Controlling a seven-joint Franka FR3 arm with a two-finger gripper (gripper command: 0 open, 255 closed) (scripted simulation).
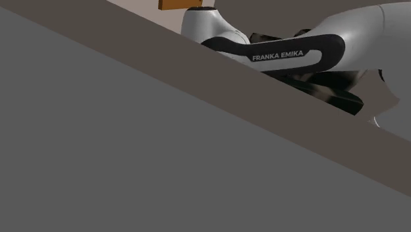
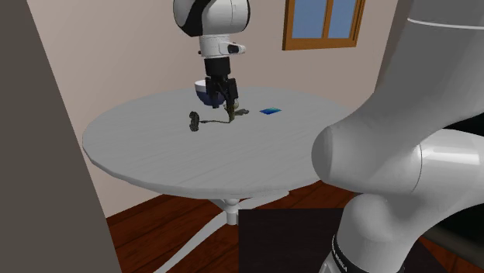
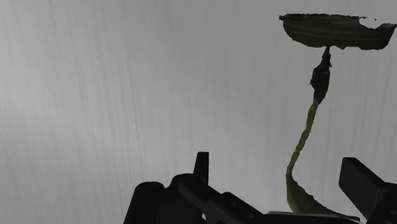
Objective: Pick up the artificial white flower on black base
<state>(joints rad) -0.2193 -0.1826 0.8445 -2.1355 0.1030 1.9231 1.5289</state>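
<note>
Gripper (image 2: 229, 107) hangs fingers-down over the round grey table (image 2: 155, 159), its 2 fingers spread. The flower (image 2: 195, 122) lies flat on the table, its thin green stem running between the fingers and touching neither in the wrist view. Its dark base points away, clear of a blue bowl (image 2: 200, 91).

Second exterior view: bright, even, soft light. Table (image 2: 147, 147) pale grey, shading darker along rim. Window (image 2: 324, 22) flat bright blue. Arm (image 2: 403, 139) close to camera, smooth gradients, broad soft highlights. Shoulder view: dim, flat grey and brown tones, mild sheen on arm shell. Wrist view: table surface in pale streaky bands. Fingers (image 3: 364, 183) near-black silhouettes, faint grey edge light.
</note>
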